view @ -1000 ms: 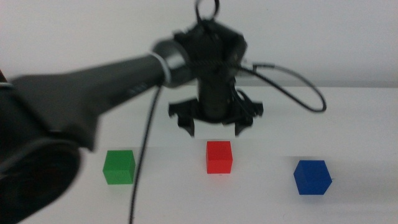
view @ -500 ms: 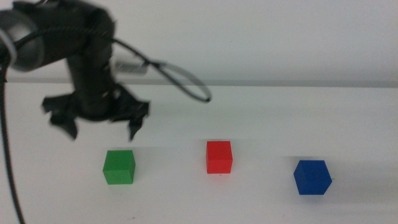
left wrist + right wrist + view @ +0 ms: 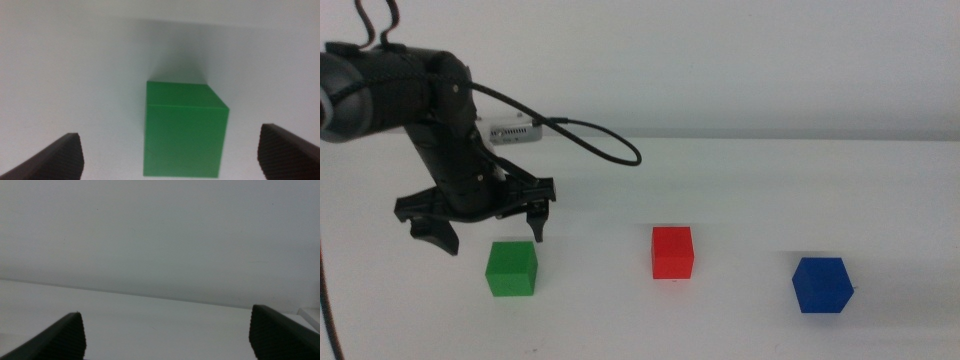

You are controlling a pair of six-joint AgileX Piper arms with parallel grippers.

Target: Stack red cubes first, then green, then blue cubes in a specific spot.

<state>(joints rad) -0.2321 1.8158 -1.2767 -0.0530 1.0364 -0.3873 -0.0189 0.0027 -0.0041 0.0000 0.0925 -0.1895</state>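
Note:
Three cubes lie in a row on the white table: the green cube (image 3: pixel 511 269) on the left, the red cube (image 3: pixel 672 251) in the middle, the blue cube (image 3: pixel 821 285) on the right. My left gripper (image 3: pixel 490 234) hangs open just above and slightly behind the green cube, not touching it. In the left wrist view the green cube (image 3: pixel 183 129) sits between the two wide-spread jaws of the left gripper (image 3: pixel 175 155). My right gripper (image 3: pixel 167 332) is out of the middle view; its wrist view shows open jaws over bare table and wall.
A black cable (image 3: pixel 590 140) loops from the left arm over the table's back. A small grey camera is mounted on the left arm. Bare white tabletop (image 3: pixel 750 200) lies between and behind the cubes.
The left arm swung from above the red cube leftward, then lowered a little over the green cube. The cubes have not moved.

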